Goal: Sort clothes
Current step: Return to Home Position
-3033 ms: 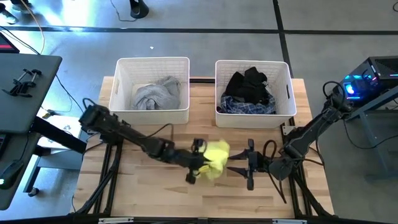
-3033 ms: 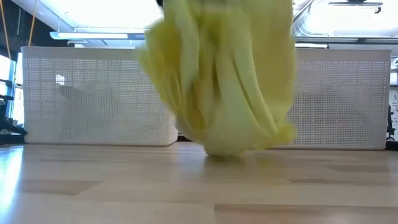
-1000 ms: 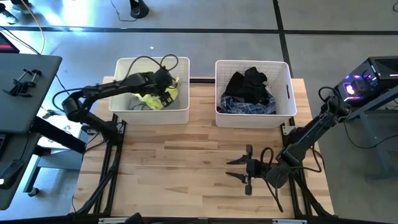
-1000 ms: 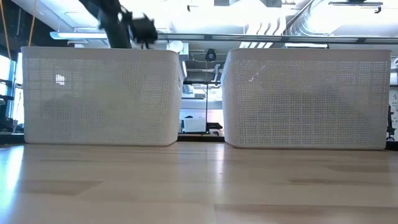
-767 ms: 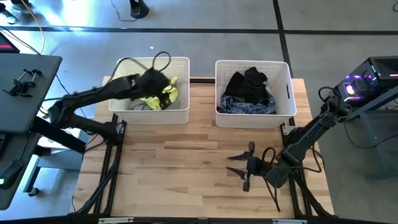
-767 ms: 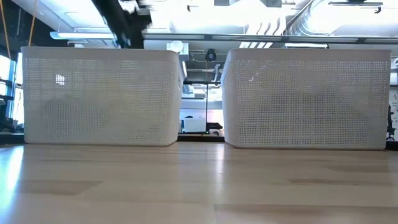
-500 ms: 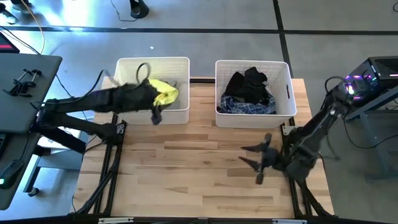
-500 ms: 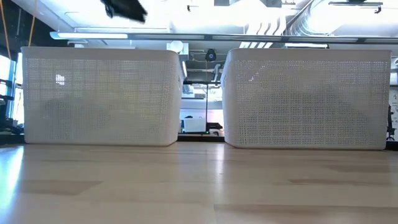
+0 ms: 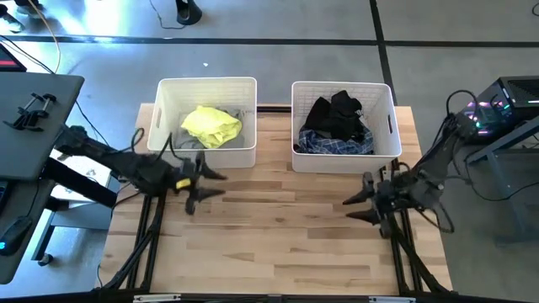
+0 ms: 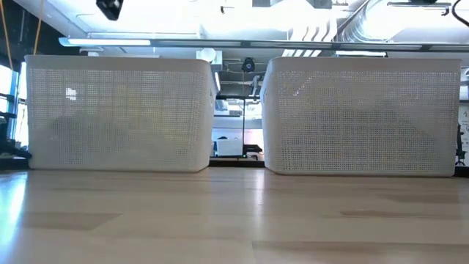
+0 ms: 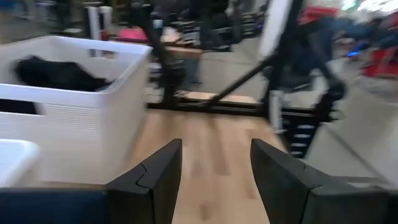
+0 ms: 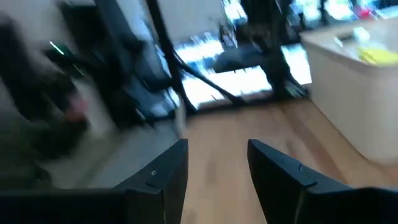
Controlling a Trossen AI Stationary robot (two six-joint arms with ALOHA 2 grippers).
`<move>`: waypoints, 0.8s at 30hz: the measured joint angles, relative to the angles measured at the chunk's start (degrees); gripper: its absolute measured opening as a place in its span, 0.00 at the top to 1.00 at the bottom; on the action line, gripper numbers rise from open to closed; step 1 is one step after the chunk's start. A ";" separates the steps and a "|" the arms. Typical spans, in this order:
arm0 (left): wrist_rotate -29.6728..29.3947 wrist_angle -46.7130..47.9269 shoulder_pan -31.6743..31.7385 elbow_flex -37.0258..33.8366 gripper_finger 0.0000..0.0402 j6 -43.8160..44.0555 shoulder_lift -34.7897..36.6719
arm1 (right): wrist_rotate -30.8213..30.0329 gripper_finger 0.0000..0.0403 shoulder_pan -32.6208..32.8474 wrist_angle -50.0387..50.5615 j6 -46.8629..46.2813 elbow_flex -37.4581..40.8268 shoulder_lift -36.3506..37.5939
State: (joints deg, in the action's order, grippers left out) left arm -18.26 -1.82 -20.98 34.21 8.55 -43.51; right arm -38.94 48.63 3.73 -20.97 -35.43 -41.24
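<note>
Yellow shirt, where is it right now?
In the high view, the yellow shirt lies inside the left white bin at the table's far edge, beside the right bin.

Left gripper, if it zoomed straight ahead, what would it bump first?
Nothing close: ahead of the open left gripper is only bare table. Farther across, it would probably meet the right gripper, as their heights are about the same.

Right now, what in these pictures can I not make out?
Clothes under the yellow shirt in the left bin: high view, the shirt covers them.
Blue plaid garment in the right bin: high view, black clothes cover most.
Both bins' contents: low view, the walls hide them.
</note>
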 joint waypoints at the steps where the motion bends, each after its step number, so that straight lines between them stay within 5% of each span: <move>1: 0.06 -2.65 -1.24 -1.66 0.56 0.30 -0.10 | 1.74 0.61 -0.80 -6.71 2.12 3.25 0.58; 4: 0.33 -9.97 -4.33 -6.22 0.56 0.86 -0.61 | 7.82 0.61 -4.82 -23.68 8.03 12.30 0.79; 8: 0.40 -18.93 -6.24 -11.87 0.56 0.08 -0.71 | 14.86 0.61 -13.68 -34.12 8.90 19.99 0.99; 16: 3.37 -19.38 -0.21 -17.19 0.58 -1.14 4.81 | 36.17 0.61 -32.52 -32.27 7.73 22.55 5.48; 24: 5.68 -3.87 7.17 -17.55 0.65 -2.30 18.38 | 39.43 0.61 -35.43 -23.89 9.20 22.55 13.22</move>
State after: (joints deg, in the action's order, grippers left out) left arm -12.58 -5.69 -13.81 16.67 6.25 -25.13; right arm 0.49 13.19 -20.15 -11.78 -12.88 -28.01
